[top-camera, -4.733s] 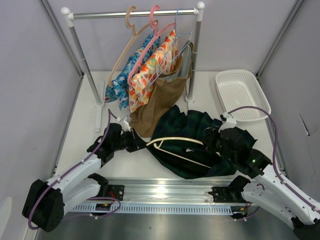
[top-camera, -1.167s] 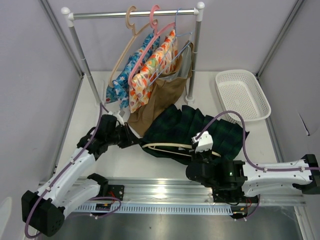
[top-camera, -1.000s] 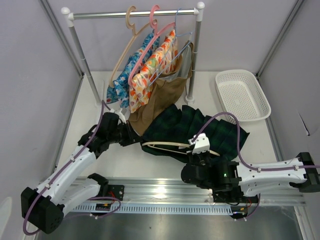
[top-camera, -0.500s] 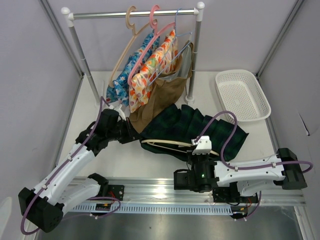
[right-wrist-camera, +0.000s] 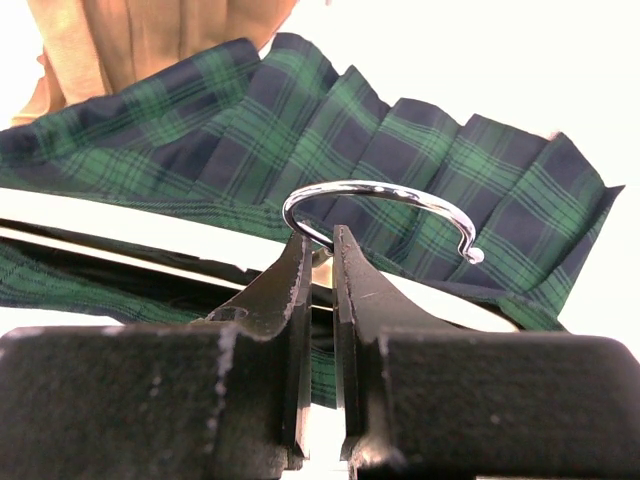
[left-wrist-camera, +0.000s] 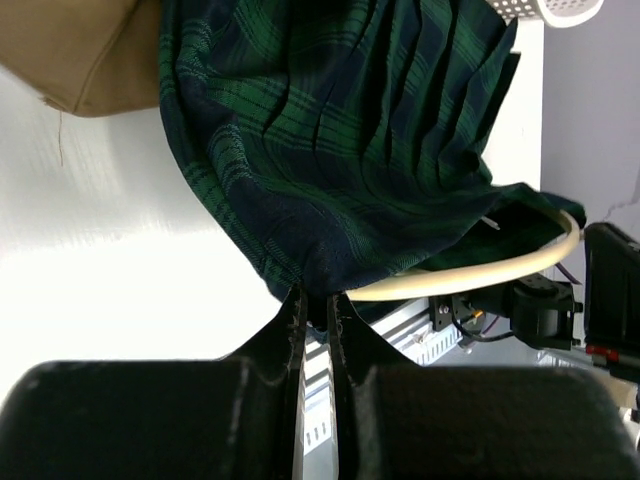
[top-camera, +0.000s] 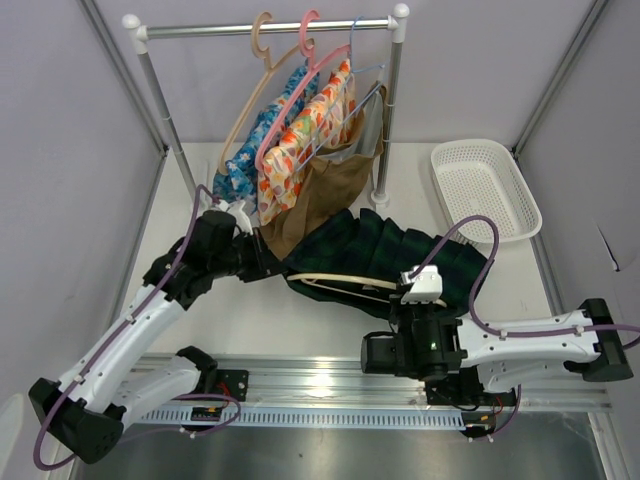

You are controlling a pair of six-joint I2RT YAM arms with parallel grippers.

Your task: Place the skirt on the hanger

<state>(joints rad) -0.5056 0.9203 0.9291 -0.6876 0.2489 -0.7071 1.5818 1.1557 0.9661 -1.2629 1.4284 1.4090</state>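
The skirt [top-camera: 385,250] is caught at one edge by the left gripper [left-wrist-camera: 315,297], whose jaws are clamped together on a fold of the plaid, with the cloth fanning away from them in pleats. The right gripper [right-wrist-camera: 318,240] has its jaws closed on the hanger [top-camera: 335,278], at the foot of its metal hook [right-wrist-camera: 380,188], where the hook meets the cream arms. Outward from the two grips, the right wrist view shows a cream arm lying across the plaid with cloth showing both above and below it. The left wrist view shows the other arm curving out from beneath the held fold. I take it, then, that the hanger is partly worked into or under the waist but not seated; whether either arm is truly inside the waistband cannot be told. The bulk of the skirt is held up above the table [top-camera: 260,320] between the two arms, its far edge just beside the brown garment [top-camera: 325,195] that hangs from the rail [top-camera: 230,30]. The white basket [top-camera: 482,144] stands well apart to the right. What looks done is both things gripped and brought together. What seems left is to draw the waist over both arms so the skirt hangs from the hanger and not from the grippers.
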